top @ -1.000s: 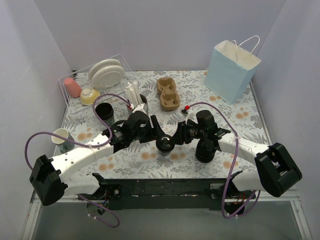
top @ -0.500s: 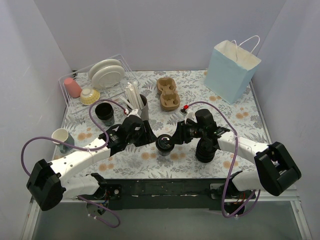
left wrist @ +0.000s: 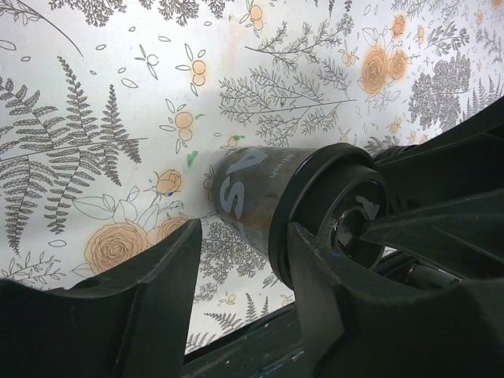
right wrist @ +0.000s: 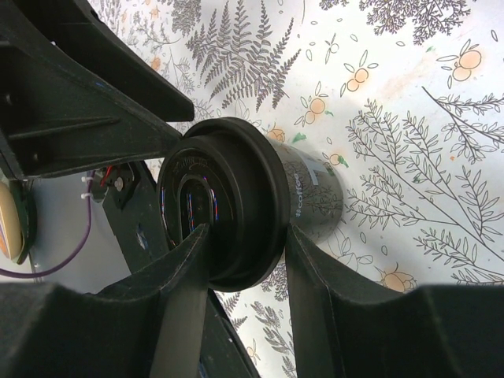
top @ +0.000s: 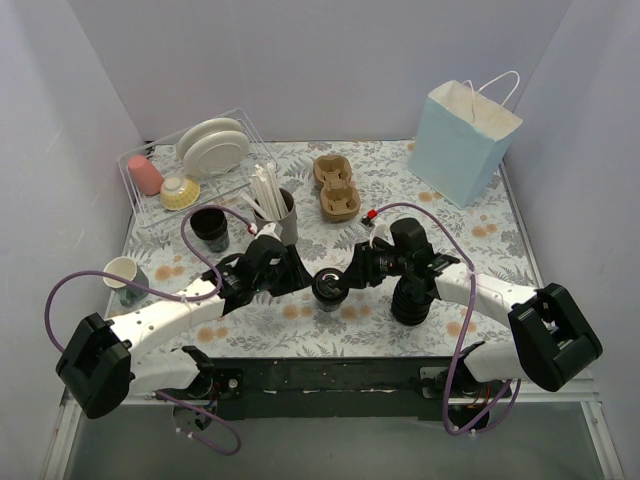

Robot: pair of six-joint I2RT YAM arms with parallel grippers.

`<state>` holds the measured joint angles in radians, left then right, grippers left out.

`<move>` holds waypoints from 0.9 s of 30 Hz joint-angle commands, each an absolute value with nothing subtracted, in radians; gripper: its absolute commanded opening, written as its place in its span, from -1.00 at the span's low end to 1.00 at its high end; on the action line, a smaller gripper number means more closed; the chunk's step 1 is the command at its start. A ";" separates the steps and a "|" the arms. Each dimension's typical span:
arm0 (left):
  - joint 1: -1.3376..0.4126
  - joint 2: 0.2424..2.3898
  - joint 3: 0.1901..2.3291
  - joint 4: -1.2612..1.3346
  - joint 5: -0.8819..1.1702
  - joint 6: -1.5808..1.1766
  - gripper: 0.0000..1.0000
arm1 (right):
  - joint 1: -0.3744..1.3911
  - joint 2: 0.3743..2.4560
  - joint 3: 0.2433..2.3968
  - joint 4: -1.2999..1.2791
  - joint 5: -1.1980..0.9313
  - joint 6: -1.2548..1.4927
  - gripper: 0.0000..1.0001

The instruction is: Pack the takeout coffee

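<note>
The takeout coffee (top: pixel 330 288), a small black cup with a black lid, stands on the floral table near the front middle. In the right wrist view its lid (right wrist: pixel 224 201) sits between my right gripper's (right wrist: pixel 246 232) fingers, which press on both sides just under the rim. My right gripper (top: pixel 352 272) comes at it from the right. My left gripper (top: pixel 296 272) is open just left of the cup. In the left wrist view the cup (left wrist: pixel 256 189) lies ahead of the left gripper (left wrist: pixel 242 236), and its right finger (left wrist: pixel 327 299) overlaps the lid.
A ribbed stack of black lids (top: pixel 412 300) stands under my right arm. A lidless black cup (top: pixel 210 225), a holder of white straws (top: pixel 272 205), a cardboard cup carrier (top: pixel 337 187), a light blue paper bag (top: pixel 463 140) and a dish rack (top: pixel 185 170) stand further back.
My left gripper has come down a little and partly closed. The right gripper and the cup have stayed put.
</note>
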<state>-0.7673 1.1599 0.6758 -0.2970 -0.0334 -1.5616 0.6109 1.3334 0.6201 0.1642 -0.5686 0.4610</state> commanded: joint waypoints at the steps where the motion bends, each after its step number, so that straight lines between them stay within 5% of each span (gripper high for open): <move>1: -0.764 1.192 0.629 -0.296 -0.048 -1.575 -0.09 | 0.618 1.382 0.561 0.092 -0.496 0.399 -0.22; 16: -0.765 1.168 0.452 -0.296 -0.035 -1.729 -0.10 | 0.618 1.413 0.446 0.167 -0.463 0.335 -0.30; 27: -0.759 1.121 0.725 -0.354 -0.003 -1.536 0.34 | 0.620 1.468 0.673 -0.104 -0.590 0.146 -0.31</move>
<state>-0.7574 1.1011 0.6052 -0.2787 -0.0250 -1.6432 0.6033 1.3762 0.6491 0.1864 -0.6228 0.3309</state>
